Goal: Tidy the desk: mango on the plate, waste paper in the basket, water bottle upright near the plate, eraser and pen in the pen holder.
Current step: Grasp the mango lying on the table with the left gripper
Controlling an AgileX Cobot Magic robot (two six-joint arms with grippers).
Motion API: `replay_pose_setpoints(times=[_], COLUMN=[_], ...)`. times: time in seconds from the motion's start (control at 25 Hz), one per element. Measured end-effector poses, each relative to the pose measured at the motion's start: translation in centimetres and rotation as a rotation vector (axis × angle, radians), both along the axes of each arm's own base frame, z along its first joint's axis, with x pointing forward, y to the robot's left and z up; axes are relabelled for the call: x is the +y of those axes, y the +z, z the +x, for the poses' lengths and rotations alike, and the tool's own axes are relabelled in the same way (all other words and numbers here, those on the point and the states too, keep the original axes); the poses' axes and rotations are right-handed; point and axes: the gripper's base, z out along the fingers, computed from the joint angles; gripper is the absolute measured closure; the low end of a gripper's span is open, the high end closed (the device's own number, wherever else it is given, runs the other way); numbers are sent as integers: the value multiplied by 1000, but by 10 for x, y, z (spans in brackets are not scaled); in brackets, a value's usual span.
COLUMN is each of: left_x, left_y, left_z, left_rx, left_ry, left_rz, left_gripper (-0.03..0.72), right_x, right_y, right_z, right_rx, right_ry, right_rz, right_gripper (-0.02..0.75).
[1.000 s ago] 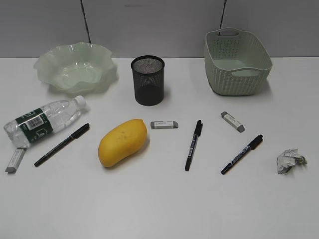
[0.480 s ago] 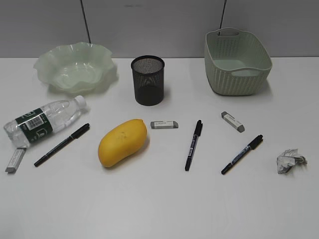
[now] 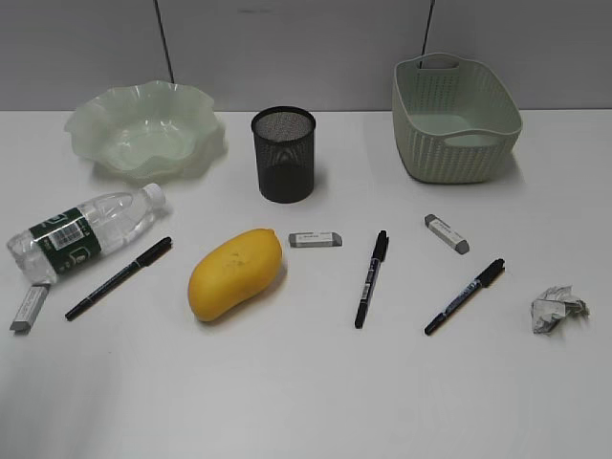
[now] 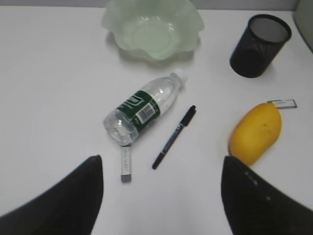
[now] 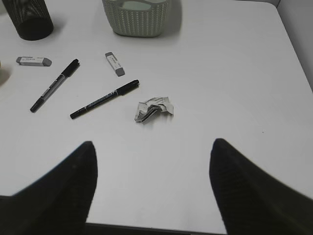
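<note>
Exterior view: pens (image 3: 371, 278) and erasers (image 3: 315, 239) ring the mango (image 3: 235, 273); both tools (image 4: 161, 196) (image 5: 152, 188) gape, holding nothing.

Office-like test bench, plain white desk (image 3: 306, 402), grey panelled wall behind the desk, pens (image 3: 371, 278), erasers (image 3: 315, 239) and mesh pen holder (image 3: 284, 154) on the desk

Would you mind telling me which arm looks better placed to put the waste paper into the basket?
Probably the right arm: the waste paper lies just ahead of the open right gripper, with the basket beyond it. The left wrist view shows only an edge of the basket and no waste paper.
</note>
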Motion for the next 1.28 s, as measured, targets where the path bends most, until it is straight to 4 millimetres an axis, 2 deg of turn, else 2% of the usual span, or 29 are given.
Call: replay_pose_setpoints(times=[0.16, 0.32, 0.64, 0.88, 1.04, 1.28], left_x=[-15, -38, -100, -142, -162, -179], left_y=[-10, -18, -52, -80, -104, -135], left_z=[42, 66, 100, 128, 146, 174], left_rx=[131, 197, 332, 449, 535, 600], left_ry=[-109, -230, -480, -601, -648, -656], left_rz=[-9, 14, 149, 264, 339, 372], left_gripper=[113, 103, 28, 15, 15, 15], right_x=[0, 0, 0, 0, 0, 0], right_y=[0, 0, 0, 0, 0, 0], right_z=[0, 0, 0, 0, 0, 0], right_rx=[0, 0, 0, 0, 0, 0], right_ry=[0, 0, 0, 0, 0, 0], right_rz=[0, 0, 0, 0, 0, 0], right_gripper=[172, 172, 172, 172, 172, 172])
